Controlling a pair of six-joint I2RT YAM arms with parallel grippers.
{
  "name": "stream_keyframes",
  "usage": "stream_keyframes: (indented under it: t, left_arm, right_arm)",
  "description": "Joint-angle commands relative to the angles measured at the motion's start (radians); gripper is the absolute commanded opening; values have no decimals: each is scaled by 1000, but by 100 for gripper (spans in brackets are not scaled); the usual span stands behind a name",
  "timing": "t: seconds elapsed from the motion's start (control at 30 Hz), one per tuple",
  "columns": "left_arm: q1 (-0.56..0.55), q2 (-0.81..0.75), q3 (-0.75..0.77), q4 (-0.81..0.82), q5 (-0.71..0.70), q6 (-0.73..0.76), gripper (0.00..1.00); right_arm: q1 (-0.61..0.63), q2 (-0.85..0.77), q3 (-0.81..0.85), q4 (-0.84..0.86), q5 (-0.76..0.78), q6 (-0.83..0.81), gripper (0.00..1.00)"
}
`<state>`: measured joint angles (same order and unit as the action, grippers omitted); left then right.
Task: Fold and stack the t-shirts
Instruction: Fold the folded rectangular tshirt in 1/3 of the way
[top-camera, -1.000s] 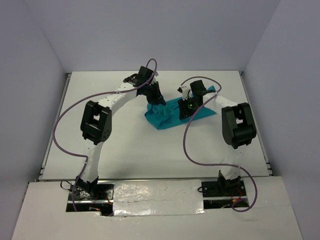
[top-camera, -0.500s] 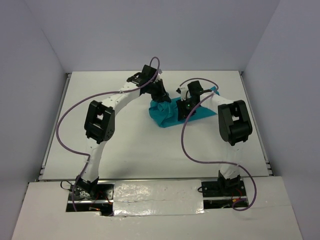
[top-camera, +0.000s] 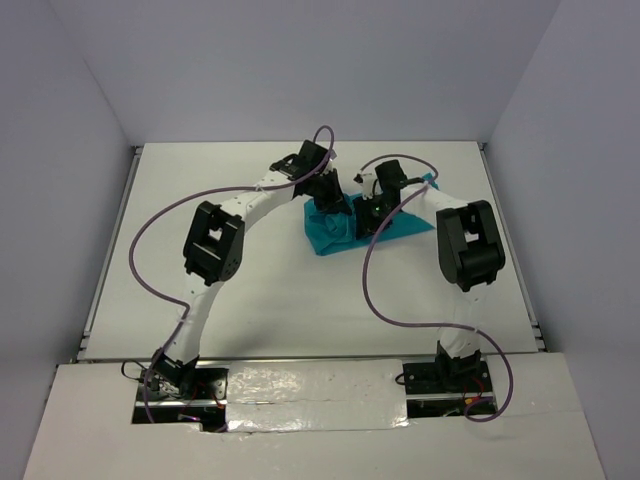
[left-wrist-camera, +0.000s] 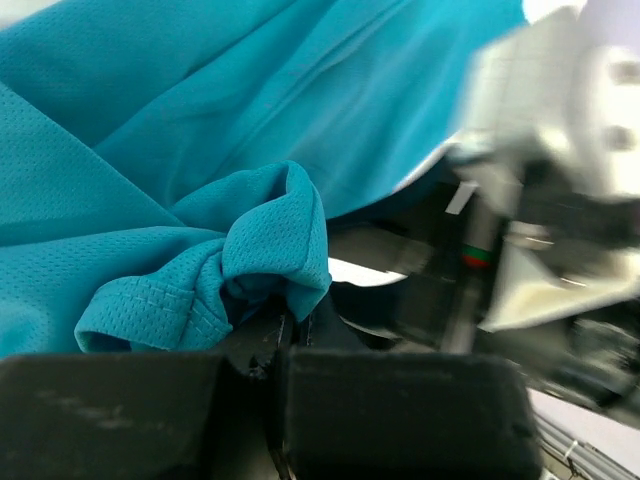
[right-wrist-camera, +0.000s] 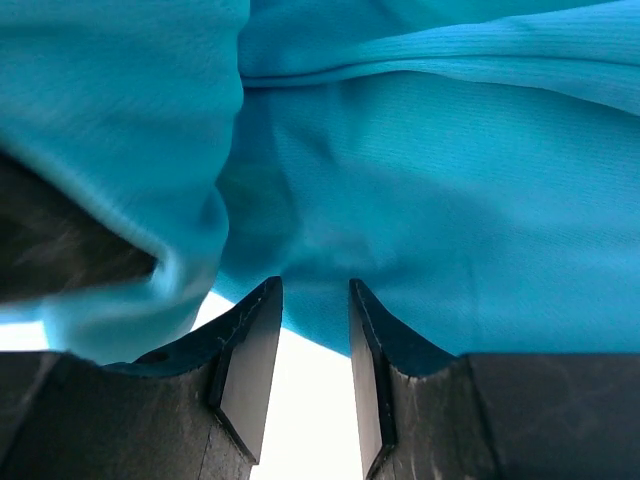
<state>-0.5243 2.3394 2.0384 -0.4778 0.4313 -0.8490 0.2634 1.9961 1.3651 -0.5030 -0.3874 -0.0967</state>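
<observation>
The teal t-shirt (top-camera: 325, 232) lies bunched at the middle-back of the white table (top-camera: 250, 290), partly under both arms. My left gripper (top-camera: 333, 203) is shut on a fold of the t-shirt (left-wrist-camera: 270, 240), which bunches up at its fingertips in the left wrist view. My right gripper (top-camera: 370, 222) sits just to its right, over the cloth. In the right wrist view its jaws (right-wrist-camera: 315, 300) stand a little apart with the edge of the t-shirt (right-wrist-camera: 400, 200) at their tips and bare table between them, gripping nothing.
Grey walls enclose the table on three sides. Purple cables (top-camera: 150, 230) loop from both arms. The right arm's wrist (left-wrist-camera: 560, 200) shows close by in the left wrist view. Taped mounts (top-camera: 310, 395) hold the bases at the near edge.
My left gripper has moved right with the t-shirt fold, pulling the cloth's left part over toward the right gripper. The cloth is now more bunched. The right arm has barely moved.
</observation>
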Motion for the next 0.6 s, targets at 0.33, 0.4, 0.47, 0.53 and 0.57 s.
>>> stream_keyframes:
  t: [0.33,0.4,0.47,0.53,0.57]
  left_arm:
    - [-11,87,75,15,-31,-81,2]
    - [-16,95,78,16,-39,-90,2]
    - [-17,98,78,18,-40,-96,3]
    - [-17,107,82,18,-29,-102,11]
    - [-19,109,82,18,-20,-108,15]
  right_arm:
    - [-190,-263,58,-108,-2,-63,42]
    - [-207,-290,54,-114,-10,-78,42]
    - [-222,-310,45,-115,-13,-84,42]
    - [-227,-319,28,-111,-21,-83,42]
    - [-230,-326,23,-108,-22,-78,43]
